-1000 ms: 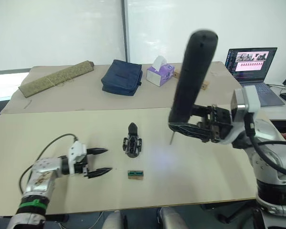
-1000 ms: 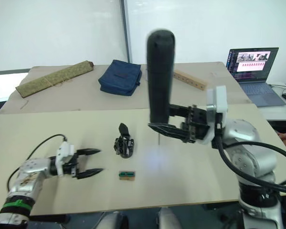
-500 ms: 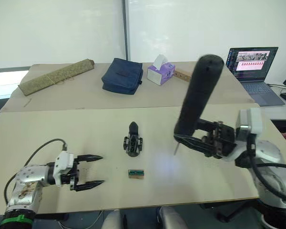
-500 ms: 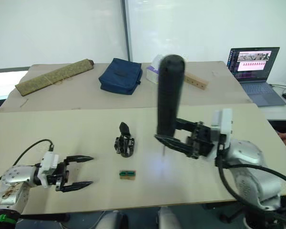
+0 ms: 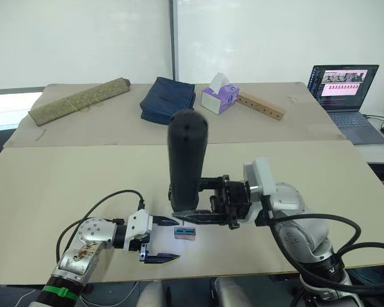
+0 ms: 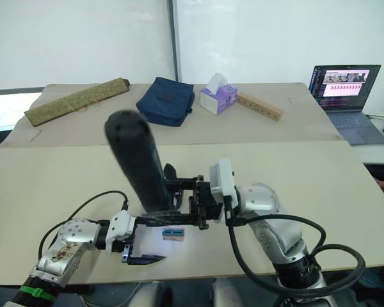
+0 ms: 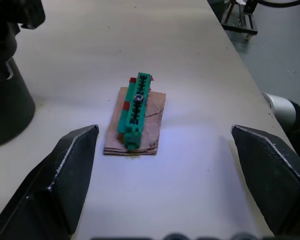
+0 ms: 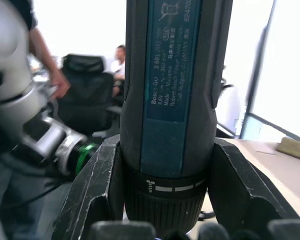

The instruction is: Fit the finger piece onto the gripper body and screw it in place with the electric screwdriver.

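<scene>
My right gripper [image 5: 191,215] is shut on the lower end of the electric screwdriver [image 5: 186,161], a thick black cylinder held upright at the table's middle. Its body [image 8: 171,95] sits clamped between my right fingers [image 8: 97,192]. The gripper body [image 6: 170,171] stands just behind the tool, with its pointed black tip showing. The finger piece is hidden or out of view. My left gripper [image 5: 161,240] lies open near the front edge, its fingers [image 7: 65,182] spread to either side of a small tan-and-green block [image 7: 135,117], not touching it.
On the far table lie a rolled mat [image 5: 78,101], a navy bag [image 5: 168,100], a tissue box [image 5: 219,99], a wooden bar with holes [image 5: 261,106] and an open laptop [image 5: 345,89]. The tan-and-green block [image 5: 184,232] sits just in front of the screwdriver.
My right arm has swung the screwdriver left, from the table's right side to just in front of the gripper body. My left gripper has moved right, up to the tan-and-green block.
</scene>
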You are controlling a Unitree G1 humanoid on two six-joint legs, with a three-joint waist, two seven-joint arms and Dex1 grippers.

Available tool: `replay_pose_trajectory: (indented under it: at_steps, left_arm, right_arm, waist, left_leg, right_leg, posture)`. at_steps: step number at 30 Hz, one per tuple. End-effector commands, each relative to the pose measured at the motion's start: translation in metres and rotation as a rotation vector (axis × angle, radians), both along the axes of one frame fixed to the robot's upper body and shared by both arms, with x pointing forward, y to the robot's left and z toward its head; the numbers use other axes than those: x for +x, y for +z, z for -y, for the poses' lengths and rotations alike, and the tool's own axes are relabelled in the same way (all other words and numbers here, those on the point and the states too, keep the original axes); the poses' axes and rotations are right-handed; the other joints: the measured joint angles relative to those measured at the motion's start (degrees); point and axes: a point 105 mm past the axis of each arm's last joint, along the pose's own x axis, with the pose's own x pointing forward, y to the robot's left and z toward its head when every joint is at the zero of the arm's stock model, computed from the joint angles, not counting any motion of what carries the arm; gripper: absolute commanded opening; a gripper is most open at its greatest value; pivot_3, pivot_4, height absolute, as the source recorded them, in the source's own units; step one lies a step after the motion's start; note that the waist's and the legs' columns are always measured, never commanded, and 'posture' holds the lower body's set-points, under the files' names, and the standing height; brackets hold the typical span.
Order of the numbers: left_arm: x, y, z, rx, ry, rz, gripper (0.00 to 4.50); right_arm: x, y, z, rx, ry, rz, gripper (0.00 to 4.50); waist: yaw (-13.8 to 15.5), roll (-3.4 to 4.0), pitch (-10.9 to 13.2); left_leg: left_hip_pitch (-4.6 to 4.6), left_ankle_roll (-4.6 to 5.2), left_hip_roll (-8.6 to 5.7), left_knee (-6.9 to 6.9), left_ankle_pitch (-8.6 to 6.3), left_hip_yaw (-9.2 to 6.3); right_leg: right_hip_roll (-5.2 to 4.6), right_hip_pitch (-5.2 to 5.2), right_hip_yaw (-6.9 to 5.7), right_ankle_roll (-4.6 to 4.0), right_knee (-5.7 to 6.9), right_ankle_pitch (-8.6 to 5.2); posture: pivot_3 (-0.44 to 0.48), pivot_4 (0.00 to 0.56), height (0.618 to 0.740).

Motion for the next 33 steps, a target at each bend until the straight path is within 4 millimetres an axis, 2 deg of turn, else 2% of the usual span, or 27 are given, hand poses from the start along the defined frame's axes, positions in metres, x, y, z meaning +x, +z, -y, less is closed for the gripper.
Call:
replay_pose_trajectory:
  at_steps: [1, 6, 21, 33]
  left_arm:
    - [0.004, -0.006, 0.004, 0.013, 0.027, 0.011, 4.48]
    - [0.007, -0.012, 0.006, 0.007, 0.053, 0.009, 4.48]
    - [0.002, -0.025, 0.002, 0.013, 0.057, -0.012, 4.48]
    - [0.007, -0.028, 0.0, 0.018, 0.08, -0.006, 4.48]
  right_arm:
    - [-0.001, 0.002, 0.001, 0.028, 0.008, 0.06, 1.9]
    - [0.007, -0.011, 0.001, 0.016, -0.006, 0.042, 1.9]
    - [0.01, -0.018, -0.004, 0.013, 0.007, 0.051, 1.9]
    - [0.016, -0.021, -0.004, -0.001, -0.007, 0.048, 1.9]
  waist:
    - [0.15, 0.0, 0.0]
    - [1.18, 0.01, 0.0]
    - [1.23, 0.18, -0.1]
    - [1.24, 0.6, -0.35]
  left_leg:
    - [0.01, 0.0, 0.0, 0.04, 0.0, 0.0]
    - [0.03, 0.0, -0.01, 0.22, 0.0, 0.02]
    - [0.07, 0.0, -0.02, 0.26, 0.0, 0.05]
    - [0.15, 0.0, -0.05, 0.27, 0.0, 0.21]
  right_leg:
    - [0.0, 0.02, 0.0, 0.0, 0.02, 0.0]
    - [0.0, 0.09, -0.01, 0.0, 0.07, 0.0]
    - [0.0, 0.13, 0.0, 0.01, 0.13, 0.0]
    - [0.02, 0.2, 0.0, 0.01, 0.16, 0.0]
  posture:
    - [0.0, 0.15, 0.74]
    - [0.0, 0.15, 0.74]
    - [0.0, 0.15, 0.74]
    - [0.0, 0.15, 0.74]
